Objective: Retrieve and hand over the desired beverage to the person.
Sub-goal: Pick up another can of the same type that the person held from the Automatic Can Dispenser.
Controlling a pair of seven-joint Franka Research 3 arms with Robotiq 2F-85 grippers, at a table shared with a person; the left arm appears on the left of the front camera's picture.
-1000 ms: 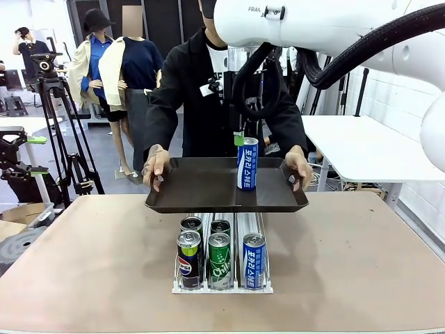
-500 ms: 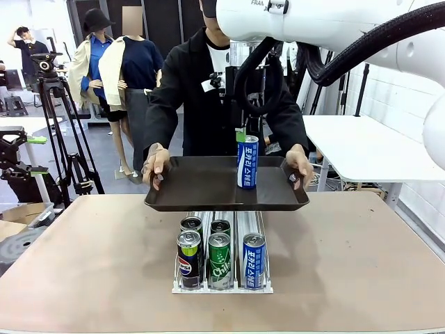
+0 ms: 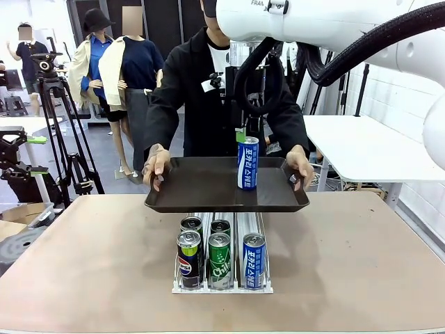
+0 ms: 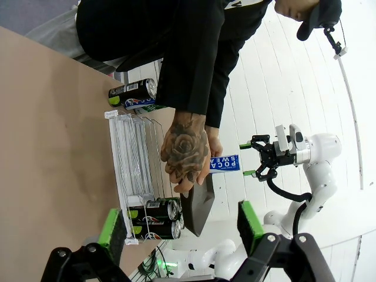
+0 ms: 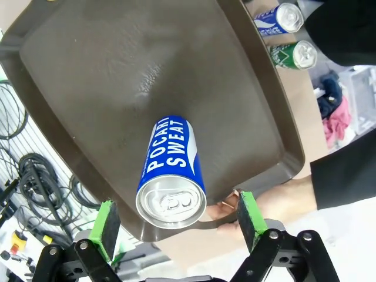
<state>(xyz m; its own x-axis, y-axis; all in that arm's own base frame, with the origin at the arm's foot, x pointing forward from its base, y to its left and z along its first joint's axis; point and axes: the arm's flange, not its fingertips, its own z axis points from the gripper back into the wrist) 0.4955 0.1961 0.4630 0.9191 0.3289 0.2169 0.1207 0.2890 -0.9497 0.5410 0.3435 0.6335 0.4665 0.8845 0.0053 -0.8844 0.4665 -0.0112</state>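
Clear plastic rack of drink cans is sitting on the tan table, left claw hanging spread wide, gripping nothing. Beyond it the person in a black cardigan is holding a dark brown rectangular tray with both hands. Blue-and-white Pocari Sweat can is standing upright on it, right claw hovering spread just above its top.

A blue can with white letters stands upright on a dark tray, just right of its middle. The person, in a black top over a white shirt, stands at the far side of the table and holds the tray flat by its two ends, above the table.
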